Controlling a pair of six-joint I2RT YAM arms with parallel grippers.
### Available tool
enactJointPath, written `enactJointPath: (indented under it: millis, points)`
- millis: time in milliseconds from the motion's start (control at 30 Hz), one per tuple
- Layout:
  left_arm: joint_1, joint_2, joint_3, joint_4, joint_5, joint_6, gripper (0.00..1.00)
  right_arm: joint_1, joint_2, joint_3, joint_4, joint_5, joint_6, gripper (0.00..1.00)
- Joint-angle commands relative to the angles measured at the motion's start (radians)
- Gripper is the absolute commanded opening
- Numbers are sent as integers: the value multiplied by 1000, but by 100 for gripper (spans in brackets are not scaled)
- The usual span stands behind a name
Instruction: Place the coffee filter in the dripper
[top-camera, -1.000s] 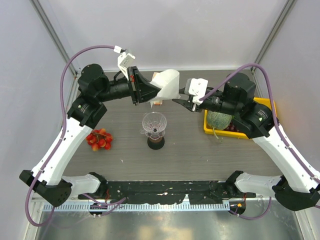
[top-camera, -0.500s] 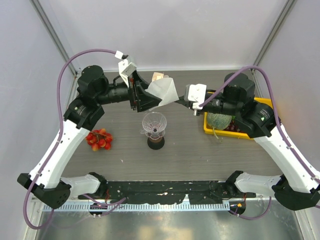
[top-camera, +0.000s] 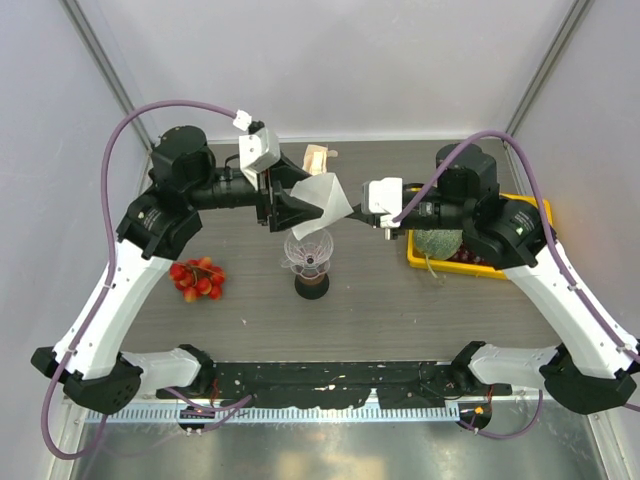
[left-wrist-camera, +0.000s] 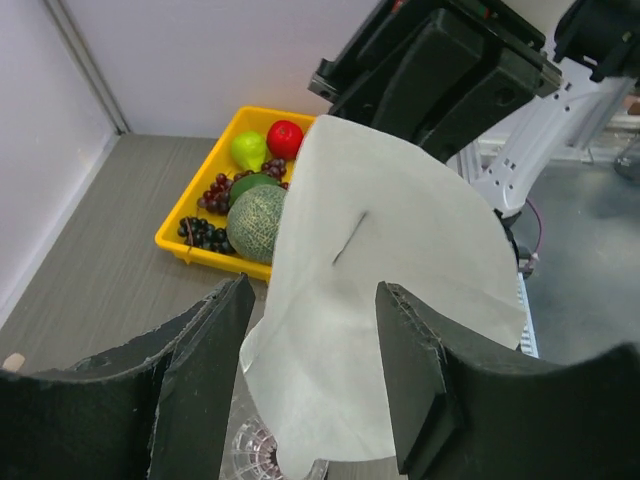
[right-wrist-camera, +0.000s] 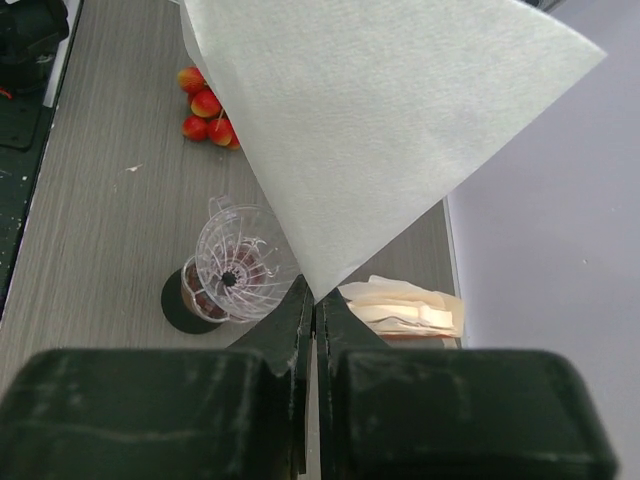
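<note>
Right gripper (right-wrist-camera: 314, 298) first: found it pinched shut on the pointed bottom tip of the coffee filter (right-wrist-camera: 390, 120), holding the white fan up in the air. Spotted the left gripper (left-wrist-camera: 312, 295) with fingers spread wide on either side of the same sheet, not clamping anything as far as visible. So, judged the job roughly halfway: filter off the table (top-camera: 420, 300) and hanging high in the air, well above the dripper (top-camera: 308, 248), but not seated in it yet. Left to do, by my guess: lowering it tip-first into the funnel and letting go. Looked into the dripper from the right wrist view and saw nothing in it but clear ribs, perched upright on a dark brown cup (top-camera: 312, 286). Noticed a loose bunch of small red fruit (top-camera: 198, 278) lying out to the left, well apart from everything. Further back on the right, checked the yellow tray (left-wrist-camera: 262, 112): netted melon (left-wrist-camera: 255, 222), dark grapes (left-wrist-camera: 205, 232), a red apple (left-wrist-camera: 285, 138) and a green pear-looking fruit (left-wrist-camera: 248, 150), all inside it. Right at the back, made out the beige filter packet (right-wrist-camera: 400, 305), with nothing touching it.
</note>
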Motion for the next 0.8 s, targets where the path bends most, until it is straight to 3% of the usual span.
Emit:
enactJointPath:
  millis: [0,167,233,267,300,333,400,600,633,700,767]
  points:
    - [-36,9,34,-54,29,102,56,11,18,57,-27,-45,-12,5]
    - [-42,9,40,-96,6,110,21,11,14,40,-19,-44,11,6]
    - [-40,2,39,-99,-25,87,0,11,8,26,-13,-33,30,14]
    - [-40,1,39,-97,-39,70,0,9,5,11,-1,-18,39,29]
    - [-40,-1,37,-94,-53,40,0,11,-3,5,13,-2,48,37]
    - [-39,-4,34,-85,-68,6,0,9,-6,-16,27,11,53,54]
    - [-40,-5,23,-73,-73,-48,0,11,-20,-40,62,42,67,66]
    - [-43,10,20,-96,-82,-80,0,21,9,-1,88,38,94,80]
    - [-46,15,23,-102,-88,-77,0,26,15,11,87,39,97,88]
    - [-50,21,31,-106,-93,-77,0,40,29,26,84,39,102,94]
    - [-56,27,39,-108,-105,-83,0,52,38,34,81,38,108,94]
